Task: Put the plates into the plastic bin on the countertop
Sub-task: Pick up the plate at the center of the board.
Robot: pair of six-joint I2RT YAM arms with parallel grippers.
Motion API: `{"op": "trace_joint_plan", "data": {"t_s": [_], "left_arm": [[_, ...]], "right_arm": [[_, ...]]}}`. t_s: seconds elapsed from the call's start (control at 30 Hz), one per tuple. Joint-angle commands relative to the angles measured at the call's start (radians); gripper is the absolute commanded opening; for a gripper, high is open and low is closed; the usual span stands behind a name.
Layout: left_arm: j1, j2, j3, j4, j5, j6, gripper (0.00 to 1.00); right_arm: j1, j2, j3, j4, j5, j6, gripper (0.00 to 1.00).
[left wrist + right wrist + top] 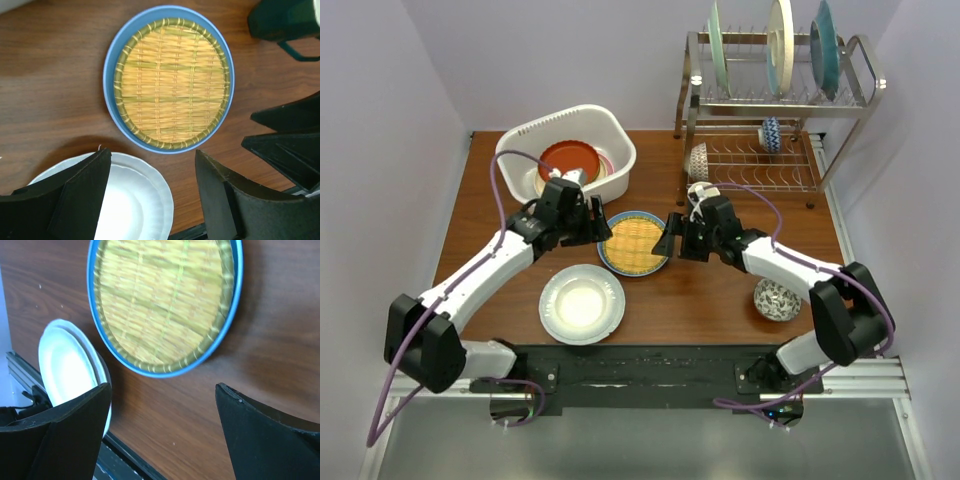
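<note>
Widely parted, L fingers [75,200], R fingers [65,435] flank plate [172,77].

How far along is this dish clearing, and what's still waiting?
Done: a red-brown plate with more beneath lies in the plastic bin. In hand: nothing gripped; the left tool and right tool stand open either side of the yellow plate. Left: that plate, the white plate near it, plus the green plate, cream plate and teal plate upright in the wire rack.
</note>
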Motion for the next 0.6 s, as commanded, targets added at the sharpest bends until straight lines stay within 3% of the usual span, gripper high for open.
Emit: {"op": "trace_joint_plan", "data": {"t_s": [0.0,0.37,0.57], "left_arm": [[-0.041,0.056,-0.014,0.099,-0.007,-0.051,0.72],[-0.068,0.292,0.069,0.123,-0.037,-0.016,0.72],[-0.068,0.341,0.093,0.126,-0.051,-0.011,0.72]], "right_arm": [[-0.005,0.045,0.075,0.030,-0.021,0.012,0.87],[-0.005,0.174,0.128,0.077,-0.073,0.063,0.84],[-0.005,0.204,0.145,0.077,-0.066,0.065,0.84]]}}
